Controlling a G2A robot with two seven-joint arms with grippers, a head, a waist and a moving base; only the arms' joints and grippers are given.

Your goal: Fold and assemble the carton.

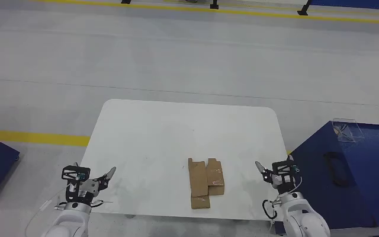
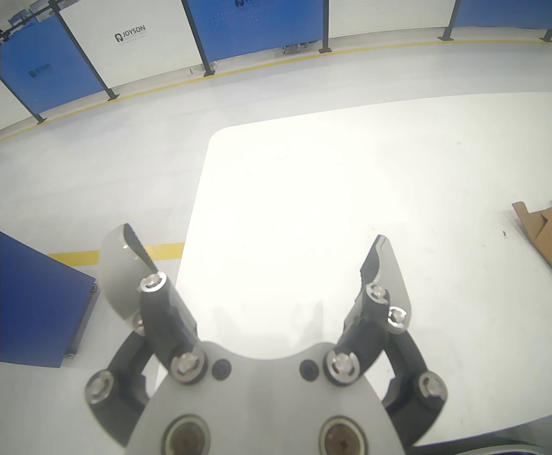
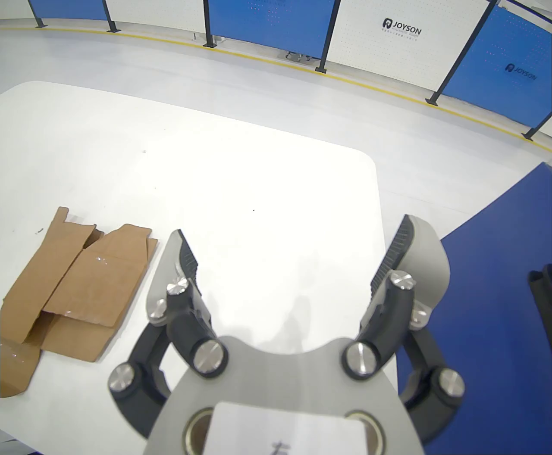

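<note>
A flattened brown carton (image 1: 205,181) lies on the white table (image 1: 177,136) near its front edge, right of centre. The same carton (image 3: 73,284) shows flat with its flaps spread in the right wrist view, and its corner (image 2: 537,228) shows at the edge of the left wrist view. My left gripper (image 1: 93,175) hovers open at the table's front left corner, far from the carton. My right gripper (image 1: 275,169) hovers open at the front right edge, a short way right of the carton. In the wrist views the left gripper (image 2: 254,245) and the right gripper (image 3: 293,239) hold nothing.
A blue cabinet (image 1: 334,178) stands right beside the table's right edge, with a clear plastic holder (image 1: 348,129) on it. Another blue unit (image 2: 39,301) stands off the table's left side. Blue and white partition panels (image 3: 379,30) line the far floor.
</note>
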